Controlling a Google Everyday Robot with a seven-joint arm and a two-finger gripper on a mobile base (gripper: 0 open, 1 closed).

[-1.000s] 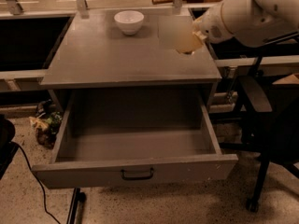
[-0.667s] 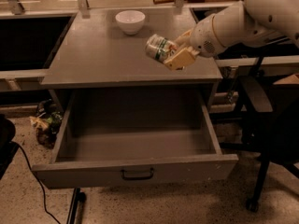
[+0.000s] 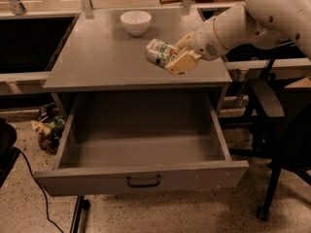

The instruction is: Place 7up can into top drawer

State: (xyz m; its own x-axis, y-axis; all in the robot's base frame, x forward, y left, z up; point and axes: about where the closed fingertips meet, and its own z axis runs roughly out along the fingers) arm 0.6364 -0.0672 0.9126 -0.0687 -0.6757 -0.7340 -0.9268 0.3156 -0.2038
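The 7up can [image 3: 159,52], green and white with silver ends, lies tilted sideways in my gripper [image 3: 176,54]. The gripper is shut on it, holding it just above the right front part of the grey table top [image 3: 97,57]. My white arm [image 3: 252,18] reaches in from the upper right. The top drawer [image 3: 141,178] is pulled wide open below the table front. It is empty, with a small dark handle [image 3: 144,181] centred on its front panel.
A white bowl [image 3: 135,22] stands at the back middle of the table. A black office chair [image 3: 279,144] stands to the right of the drawer. A bag of clutter [image 3: 47,125] lies on the floor at the left, with a black cable [image 3: 34,178].
The arm has carried the can leftward and slightly down, from the table's right edge to over its right front part. The can is now tilted onto its side.
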